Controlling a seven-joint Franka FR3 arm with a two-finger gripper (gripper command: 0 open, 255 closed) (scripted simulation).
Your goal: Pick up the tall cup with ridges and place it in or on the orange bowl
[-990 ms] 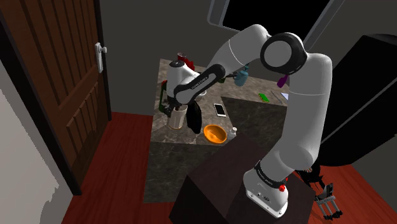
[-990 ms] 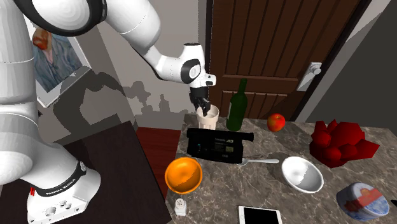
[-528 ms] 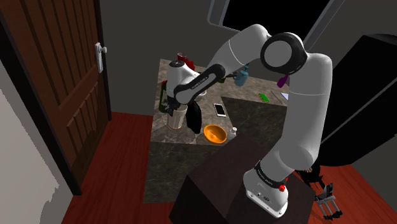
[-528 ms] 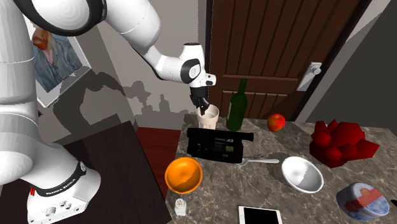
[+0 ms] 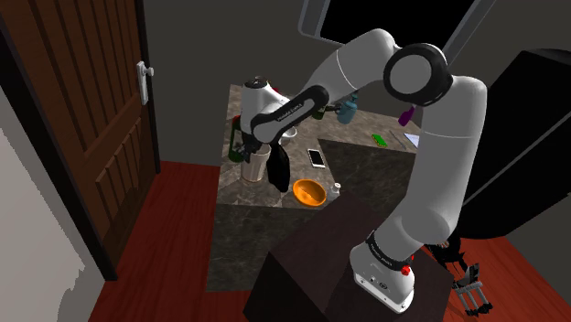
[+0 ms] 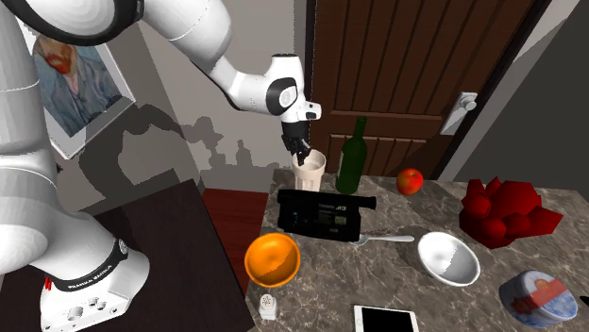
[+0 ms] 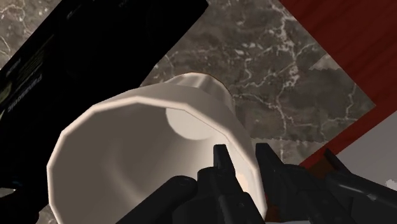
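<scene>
Hand (image 7: 240,158) tight on the rim of the empty cream cup (image 7: 127,140); orange bowl (image 6: 273,259) empty too.

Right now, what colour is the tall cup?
The cup is plain cream-white, inside and out; the wrist view shows it best.

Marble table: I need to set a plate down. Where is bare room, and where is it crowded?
Bare stone lies between the orange bowl, the camcorder, the white bowl and the phone. Crowded at the back corner: cup, green bottle.
</scene>
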